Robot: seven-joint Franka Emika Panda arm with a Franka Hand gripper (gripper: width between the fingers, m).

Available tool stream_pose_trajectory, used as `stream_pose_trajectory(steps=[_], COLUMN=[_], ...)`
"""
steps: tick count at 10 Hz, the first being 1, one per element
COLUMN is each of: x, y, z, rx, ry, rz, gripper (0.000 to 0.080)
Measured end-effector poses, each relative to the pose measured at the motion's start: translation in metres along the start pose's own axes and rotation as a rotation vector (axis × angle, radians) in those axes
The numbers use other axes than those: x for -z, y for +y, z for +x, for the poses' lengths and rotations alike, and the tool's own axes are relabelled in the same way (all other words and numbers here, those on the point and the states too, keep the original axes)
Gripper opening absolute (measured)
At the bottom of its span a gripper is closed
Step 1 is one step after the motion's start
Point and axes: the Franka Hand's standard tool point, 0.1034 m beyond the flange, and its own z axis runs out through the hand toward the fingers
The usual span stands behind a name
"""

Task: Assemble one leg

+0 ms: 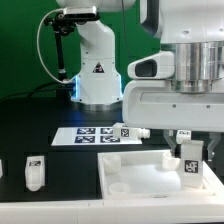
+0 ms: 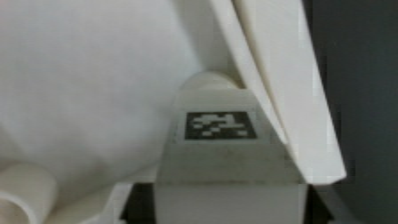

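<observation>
My gripper (image 1: 190, 158) is shut on a white leg (image 1: 190, 170) that bears a black marker tag and stands upright at the right end of the white tabletop (image 1: 135, 162). In the wrist view the leg (image 2: 222, 130) fills the middle, held between my dark fingers (image 2: 148, 205), with my gripper (image 2: 222, 208) closed around it. The tabletop (image 2: 89, 90) lies beside the leg and its raised rim (image 2: 267, 70) runs slantwise past it. Whether the leg's foot touches the tabletop is hidden.
A second white leg (image 1: 35, 172) lies on the black table at the exterior view's left. A third leg (image 1: 136, 131) lies by the marker board (image 1: 88, 135). The robot base (image 1: 98, 70) stands behind them.
</observation>
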Motion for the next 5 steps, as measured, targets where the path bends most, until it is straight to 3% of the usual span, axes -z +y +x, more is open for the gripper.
stream_pose_trajectory(steps=[2,5], x=[-0.0004,-0.0011], y=[0.0006,-0.0016], z=[-0.0003,0.0005], rx=[-0.302,-0.871], ry=[-0.008,-0.058], rz=[0.003,0.071], gripper=[0.0285,0.0285])
